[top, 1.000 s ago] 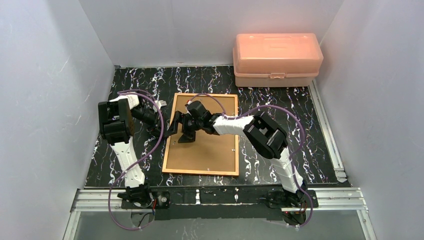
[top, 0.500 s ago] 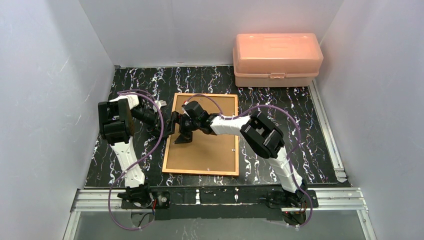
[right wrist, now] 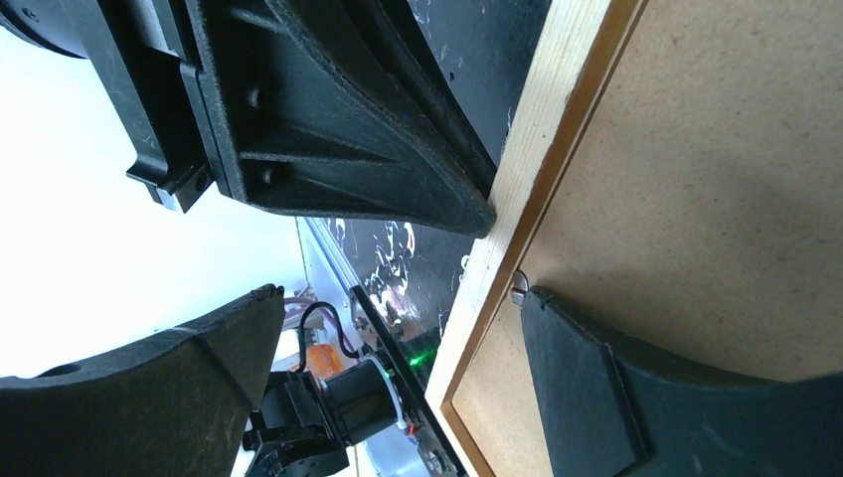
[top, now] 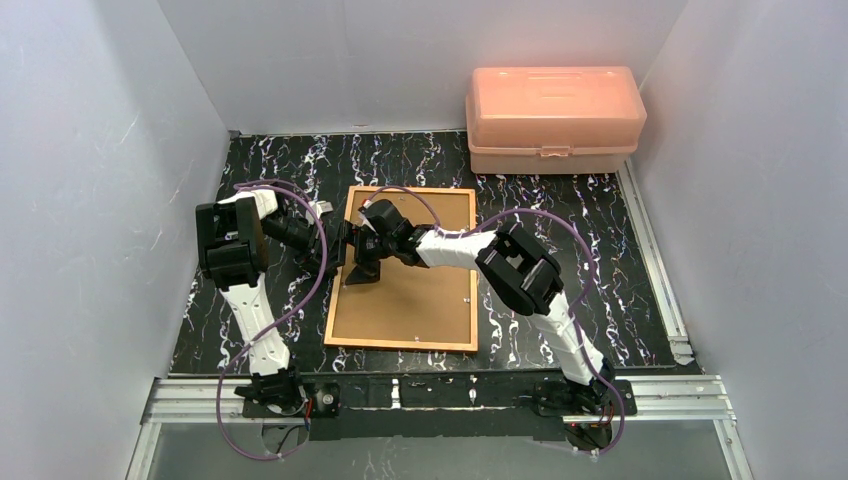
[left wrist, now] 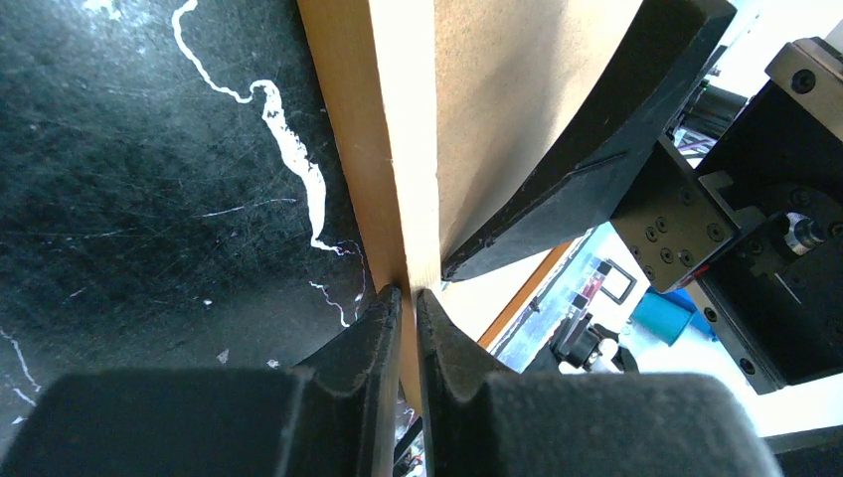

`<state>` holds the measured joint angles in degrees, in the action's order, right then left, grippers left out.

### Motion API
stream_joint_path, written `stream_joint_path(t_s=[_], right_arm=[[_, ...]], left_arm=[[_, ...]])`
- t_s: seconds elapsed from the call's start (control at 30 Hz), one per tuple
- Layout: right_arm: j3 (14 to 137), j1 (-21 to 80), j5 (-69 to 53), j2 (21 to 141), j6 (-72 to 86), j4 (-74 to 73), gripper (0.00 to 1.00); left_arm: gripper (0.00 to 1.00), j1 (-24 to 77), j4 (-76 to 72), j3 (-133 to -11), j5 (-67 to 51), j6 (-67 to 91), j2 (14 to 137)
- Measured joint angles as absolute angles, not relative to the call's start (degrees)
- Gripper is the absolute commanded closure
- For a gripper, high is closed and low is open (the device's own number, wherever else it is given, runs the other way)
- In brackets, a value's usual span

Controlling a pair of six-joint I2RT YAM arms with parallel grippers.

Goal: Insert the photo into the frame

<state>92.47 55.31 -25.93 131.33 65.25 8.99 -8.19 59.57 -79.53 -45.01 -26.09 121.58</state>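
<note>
The frame (top: 400,345) lies back-up on the black marbled table, filled by a plain brown backing board (top: 415,300). The photo is hidden. My left gripper (top: 345,243) is at the frame's left rail (left wrist: 358,149); in the left wrist view its fingers are shut on the thin edge of that rail (left wrist: 410,293). My right gripper (right wrist: 403,298) stands open astride the same rail (right wrist: 537,149). One finger (right wrist: 596,388) rests on the backing board (right wrist: 696,199) beside a small metal tab (right wrist: 517,288). The other finger hangs outside the frame.
A pink plastic box (top: 555,118) stands at the back right of the table. White walls close in on both sides. The metal rail (top: 440,390) carrying the arm bases runs along the near edge. The two grippers are almost touching at the frame's left rail.
My right gripper has slid slightly left at the frame's left rail. The left gripper stays at that rail and has closed slightly.
</note>
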Motion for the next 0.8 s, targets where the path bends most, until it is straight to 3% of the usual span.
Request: stream_joint_path(t_s=[0.8], right_arm=[[95.94,55.61,-28.67,133.47,63.16,7.88,0.01]], left_arm=[[0.94,-8.19,59.64,-79.48,-45.17,-26.15,121.58]])
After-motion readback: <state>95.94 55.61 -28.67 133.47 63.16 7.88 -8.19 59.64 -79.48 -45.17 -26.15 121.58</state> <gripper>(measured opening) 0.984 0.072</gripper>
